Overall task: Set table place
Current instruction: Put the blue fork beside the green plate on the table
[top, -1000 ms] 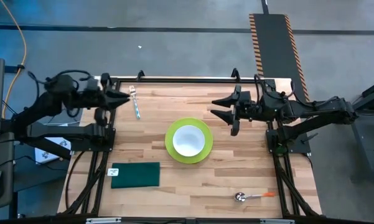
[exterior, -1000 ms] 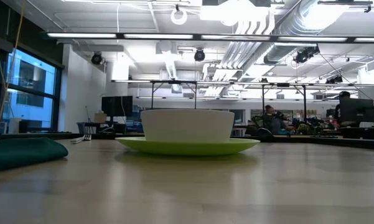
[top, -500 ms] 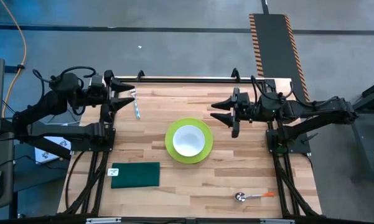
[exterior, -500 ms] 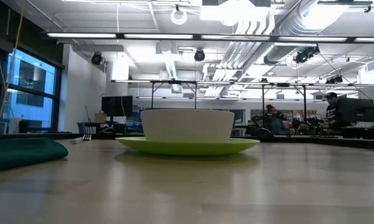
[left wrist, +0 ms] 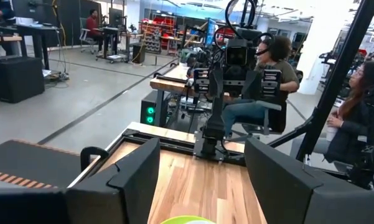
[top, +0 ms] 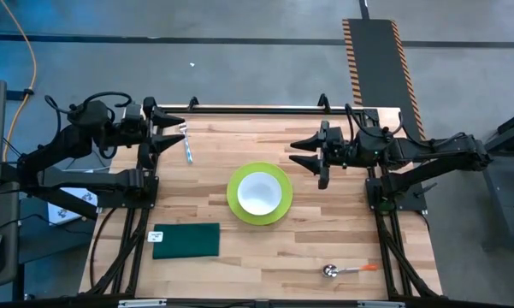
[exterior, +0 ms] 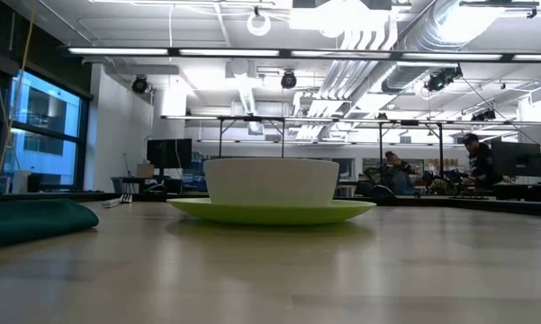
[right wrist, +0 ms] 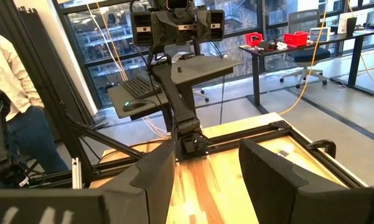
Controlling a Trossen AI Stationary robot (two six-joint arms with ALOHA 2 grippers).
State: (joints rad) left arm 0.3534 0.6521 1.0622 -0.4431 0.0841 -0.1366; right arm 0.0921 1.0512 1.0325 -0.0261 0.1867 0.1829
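Fingers of both grippers spread wide, holding and touching nothing

Left gripper (top: 173, 131) hangs at the bench's (top: 325, 231) far left corner, its dark fingers (left wrist: 134, 177) parted, just beside a fork (top: 186, 143) lying there; right gripper (top: 304, 155) hovers over the far right part, fingers (right wrist: 152, 177) likewise parted, near the plate. A white bowl (top: 259, 192) sits in a lime green plate (top: 239, 208) at the bench's middle, a dark green cloth (top: 186, 240) lies near the front left, and a spoon with an orange handle (top: 349, 270) lies near the front right. Compared with a second ago the left gripper has opened its fingers; the right one is unchanged, as are the dishes
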